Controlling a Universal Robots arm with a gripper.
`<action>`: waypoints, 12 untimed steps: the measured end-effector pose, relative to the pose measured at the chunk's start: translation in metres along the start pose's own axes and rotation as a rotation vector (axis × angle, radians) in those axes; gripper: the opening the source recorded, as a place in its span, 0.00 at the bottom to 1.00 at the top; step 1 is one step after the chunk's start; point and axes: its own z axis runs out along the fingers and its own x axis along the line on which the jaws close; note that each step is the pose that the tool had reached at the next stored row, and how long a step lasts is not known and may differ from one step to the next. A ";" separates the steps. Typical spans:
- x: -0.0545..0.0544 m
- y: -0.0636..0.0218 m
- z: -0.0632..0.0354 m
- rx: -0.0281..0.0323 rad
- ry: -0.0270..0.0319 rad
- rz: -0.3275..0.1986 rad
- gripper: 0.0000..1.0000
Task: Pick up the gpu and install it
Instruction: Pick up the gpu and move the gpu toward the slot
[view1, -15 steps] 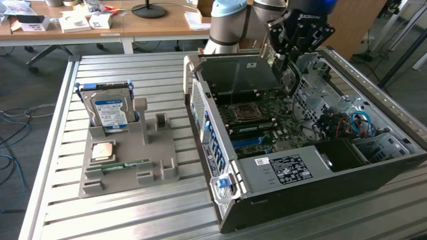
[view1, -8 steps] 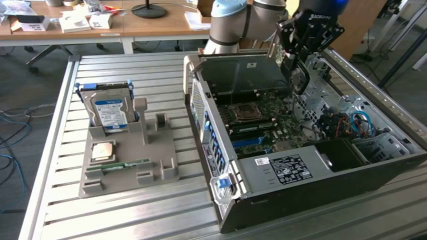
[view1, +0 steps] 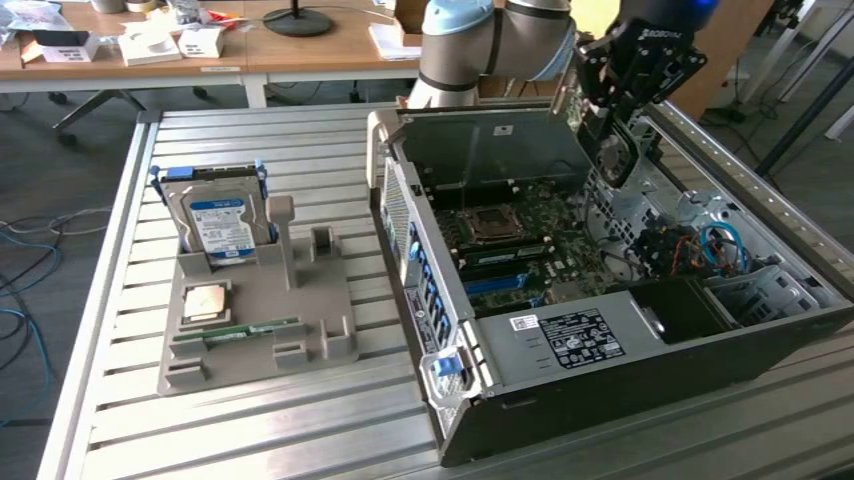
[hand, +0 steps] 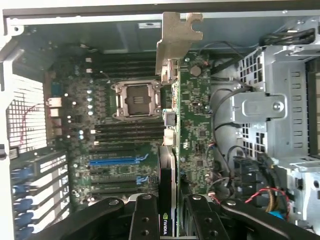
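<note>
Now the pincer (hand: 172, 207) is clamped on the gpu (hand: 176, 42) (seen edge-on, bracket at its far end). It hangs over the motherboard (hand: 120, 145) of the open computer case (view1: 561, 345).

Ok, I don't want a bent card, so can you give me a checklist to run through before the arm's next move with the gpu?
1. Grip: ok, gripper shut on the gpu.
2. Case open, motherboard exposed: ok.
3. Blue slots free: ok.
4. gpu seated: not ok, held above the motherboard.
5. Bracket lined up with the case's rear: cannot tell.
6. Cables by the drive cage clear of the path: cannot tell.
</note>
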 end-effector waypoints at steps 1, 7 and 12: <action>-0.003 0.0002 0.0001 -0.0001 0.0000 0.000 0.27; -0.017 0.0013 0.0004 0.0001 0.0000 0.000 0.27; -0.018 0.0013 0.0004 0.0000 0.0000 0.000 0.27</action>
